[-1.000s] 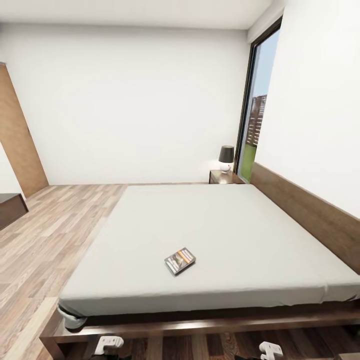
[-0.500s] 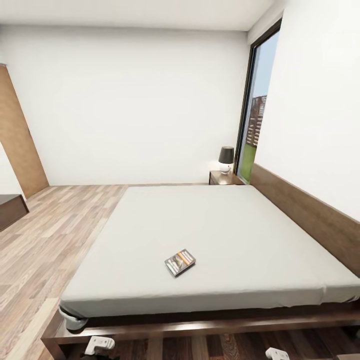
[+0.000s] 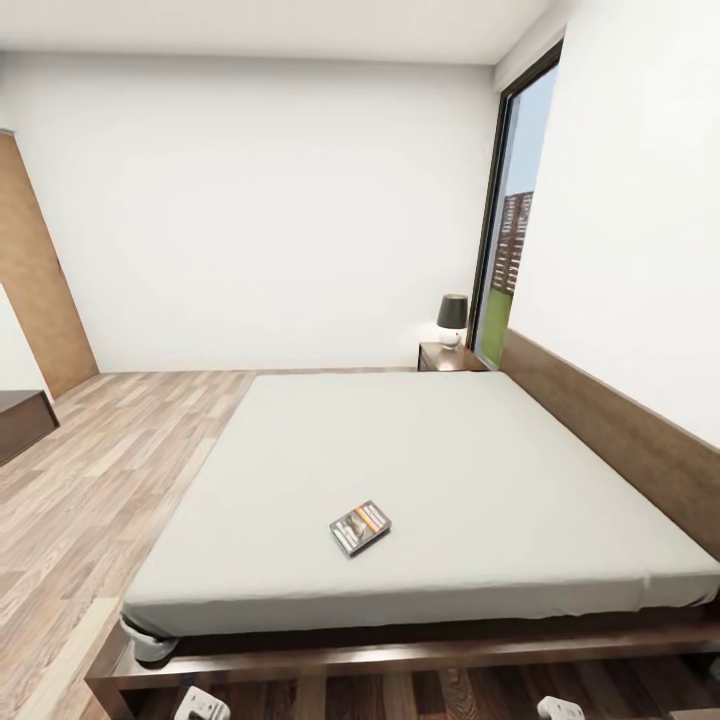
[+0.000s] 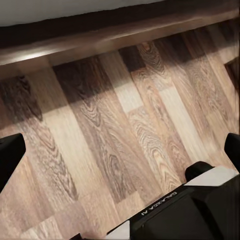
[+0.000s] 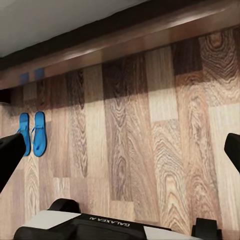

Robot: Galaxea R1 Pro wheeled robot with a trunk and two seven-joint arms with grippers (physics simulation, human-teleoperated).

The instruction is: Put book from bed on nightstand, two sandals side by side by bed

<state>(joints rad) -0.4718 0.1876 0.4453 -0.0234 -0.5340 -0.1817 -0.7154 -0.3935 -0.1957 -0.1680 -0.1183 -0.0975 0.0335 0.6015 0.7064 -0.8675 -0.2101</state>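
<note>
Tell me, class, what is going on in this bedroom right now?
A two-armed robot stands at the side of the bed, holding nothing. The book lies flat on the mattress near the robot's edge, untouched. The nightstand stands at the bed's far corner, with a lamp on it. The right wrist view shows the two sandals side by side on the wooden floor near the bed frame. Both hands hang low, open.

Wood-plank floor [image 3: 110, 450], white walls [image 3: 270, 210], tall window [image 3: 507, 250], dark-shaded lamp [image 3: 452, 318], brown door [image 3: 35, 280] at left.
</note>
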